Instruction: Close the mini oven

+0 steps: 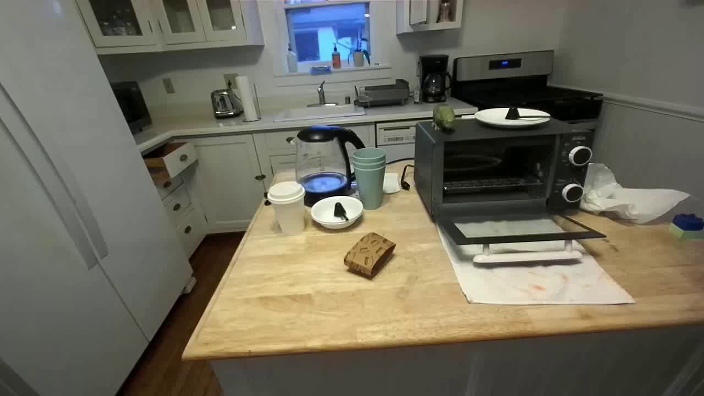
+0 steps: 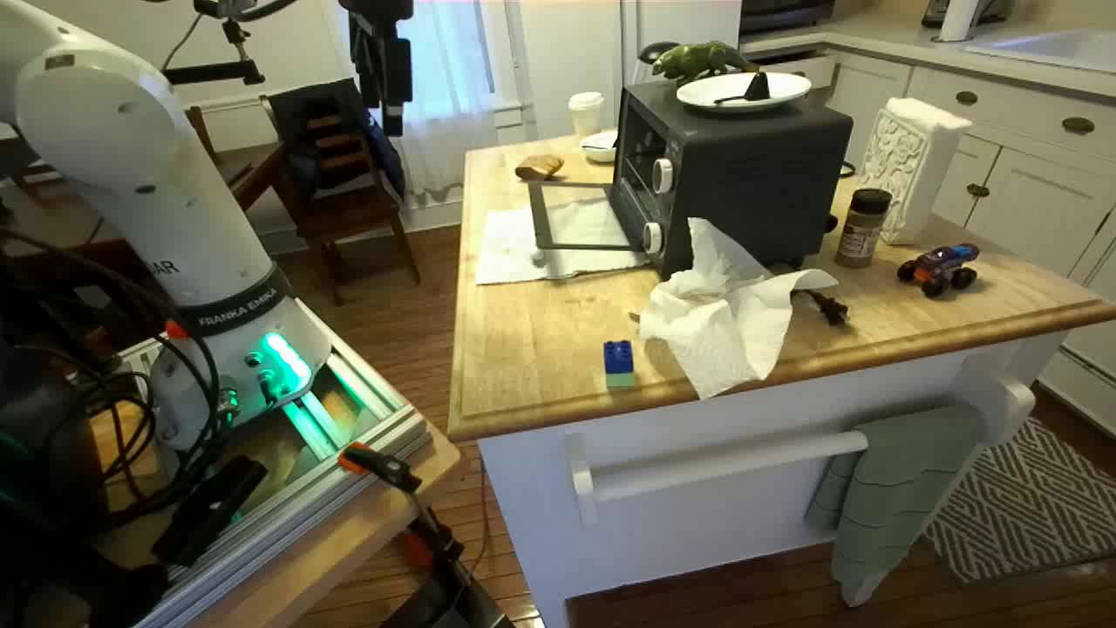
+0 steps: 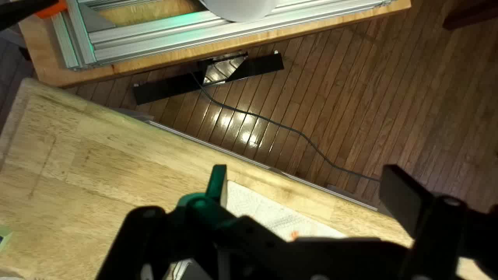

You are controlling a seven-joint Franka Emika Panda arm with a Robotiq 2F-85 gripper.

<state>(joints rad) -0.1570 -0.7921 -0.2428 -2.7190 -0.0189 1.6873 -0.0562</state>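
Note:
The mini oven (image 1: 426, 170) stands on the wooden island, dark grey with white knobs on its right side. It also shows in an exterior view (image 2: 754, 183). Its glass door (image 1: 503, 226) is dropped fully open, lying about level toward the table's front edge, above a paper towel. The white bar handle (image 1: 528, 257) is at the door's outer edge. My gripper (image 3: 309, 190) is open and empty, with its fingers wide apart above the table's front edge. In an exterior view the gripper (image 2: 388, 96) hangs high, away from the oven. The oven is mostly hidden in the wrist view.
A white plate (image 1: 531, 117) and green dinosaur figure (image 1: 443, 117) sit on the oven. Crumpled paper (image 2: 724, 323) and a blue-green block (image 2: 619, 362) lie beside it. A kettle (image 1: 322, 165), cups (image 1: 369, 181), bowl (image 1: 324, 217) and cardboard sleeve (image 1: 369, 253) stand on its other side.

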